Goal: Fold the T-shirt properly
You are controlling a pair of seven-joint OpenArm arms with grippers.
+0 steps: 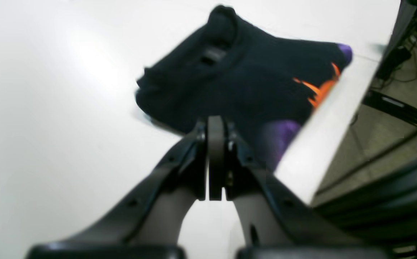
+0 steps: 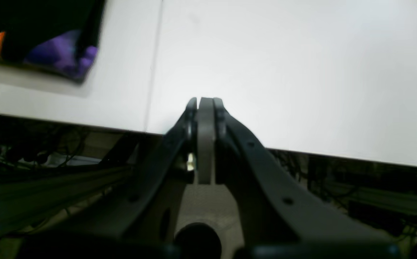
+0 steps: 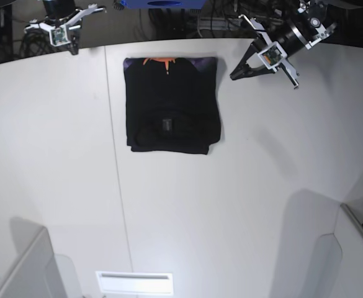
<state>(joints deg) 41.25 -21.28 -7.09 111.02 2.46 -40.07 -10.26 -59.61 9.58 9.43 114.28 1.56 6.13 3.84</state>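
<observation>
The black T-shirt [image 3: 172, 105] lies folded into a compact rectangle near the far edge of the white table [image 3: 243, 205], with the purple-and-orange print along its far edge and a small dark label in the middle. It also shows in the left wrist view [image 1: 244, 79] and partly in the right wrist view [image 2: 39, 32]. My left gripper [image 3: 233, 76] is shut and empty, just right of the shirt and apart from it; it also shows in the left wrist view [image 1: 214, 120]. My right gripper [image 3: 74, 49] is shut and empty at the far left table edge, also in its wrist view [image 2: 205, 100].
A blue object [image 3: 162, 3] and cables sit beyond the table's far edge. A seam [image 3: 116, 186] runs down the table. A white slotted piece [image 3: 134, 282] sits at the near edge, with grey panels at the near left [image 3: 26, 267] and near right [image 3: 349, 254].
</observation>
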